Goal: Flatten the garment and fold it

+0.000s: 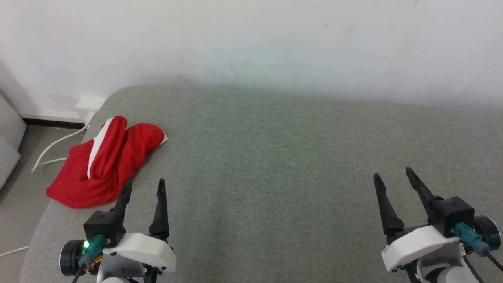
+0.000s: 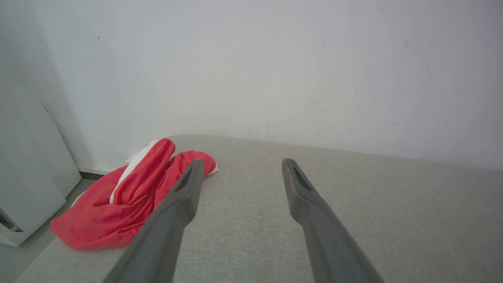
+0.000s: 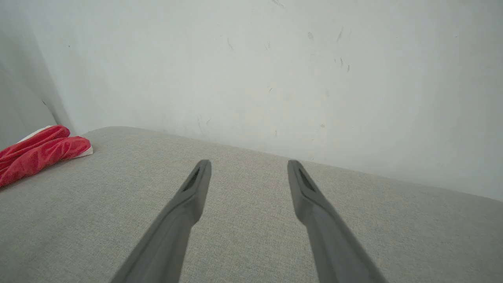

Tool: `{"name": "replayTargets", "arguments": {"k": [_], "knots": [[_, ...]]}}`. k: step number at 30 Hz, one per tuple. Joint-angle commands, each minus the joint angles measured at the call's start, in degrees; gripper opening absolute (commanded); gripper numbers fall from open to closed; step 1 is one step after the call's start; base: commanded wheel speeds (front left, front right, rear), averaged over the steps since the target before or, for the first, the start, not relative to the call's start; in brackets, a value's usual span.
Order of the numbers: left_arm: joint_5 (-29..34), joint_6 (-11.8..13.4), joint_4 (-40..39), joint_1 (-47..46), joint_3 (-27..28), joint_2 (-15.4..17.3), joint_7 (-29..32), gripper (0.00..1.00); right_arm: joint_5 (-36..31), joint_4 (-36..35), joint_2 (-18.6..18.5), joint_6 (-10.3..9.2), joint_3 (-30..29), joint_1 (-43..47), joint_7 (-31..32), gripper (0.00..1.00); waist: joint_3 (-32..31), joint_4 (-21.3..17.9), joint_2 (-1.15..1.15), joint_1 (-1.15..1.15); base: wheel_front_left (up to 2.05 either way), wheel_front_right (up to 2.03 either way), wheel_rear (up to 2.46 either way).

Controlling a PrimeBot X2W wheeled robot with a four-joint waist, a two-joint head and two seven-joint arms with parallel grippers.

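The garment [image 1: 103, 165], bright red with a white stripe, lies crumpled in a heap at the far left corner of the grey-green padded surface [image 1: 283, 165]. It shows too in the left wrist view as the red garment [image 2: 125, 200] and at the left edge of the right wrist view as the garment [image 3: 37, 151]. My left gripper [image 1: 144, 184] hovers open just to the right of and nearer than the heap, apart from it, nothing between its fingers. My right gripper [image 1: 393, 173] stands open over bare surface far to the right.
A white wall [image 1: 275, 43] runs along the far edge of the surface. Left of the surface is grey floor [image 1: 17, 196] with white cables [image 1: 59, 143] and a wall socket [image 1: 89, 103]. A pale panel [image 2: 27, 173] stands at the left.
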Motion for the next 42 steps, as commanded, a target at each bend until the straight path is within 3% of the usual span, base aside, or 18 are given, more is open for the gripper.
{"name": "replayTargets", "arguments": {"k": [1, 18, 29, 36, 42], "knots": [[-0.89, 0.23, 0.07, -0.08, 0.45, -0.06, -0.79, 1.0, 0.32, 0.22, 0.09, -0.02, 0.26, -0.04, -0.72, 1.0, -0.07, 2.19, 0.0, 0.0, 0.0, 0.0, 0.0], [-3.89, -0.73, 0.42, -0.61, 0.54, -0.08, -2.71, 1.0, 0.12, 0.25, 0.12, -0.02, 0.63, -0.87, -2.21, 1.0, 1.55, 8.83, 0.0, 0.0, 0.0, 0.0, 0.0], [-4.89, -1.28, 3.69, -8.89, 1.81, 0.21, -4.03, 1.0, -0.89, -1.17, 0.14, -0.02, 1.33, -2.43, -1.57, 1.0, 5.34, 10.12, 0.0, 0.0, 0.0, 0.0, 0.0], [-7.5, -2.35, 10.85, -20.24, 3.72, 4.35, -2.9, 1.0, -1.73, -2.42, 0.16, -0.03, 1.64, -3.76, -0.95, 1.0, 9.67, 8.22, 0.0, 0.0, 0.0, 0.0, 0.0], [-11.27, -3.35, 20.54, -29.28, 4.09, 10.39, 6.96, 1.0, -2.44, -3.52, 0.17, -0.03, 1.42, -4.77, -1.12, 1.0, 13.73, 4.86, 0.0, 0.0, 0.0, 0.0, 0.0]]}}
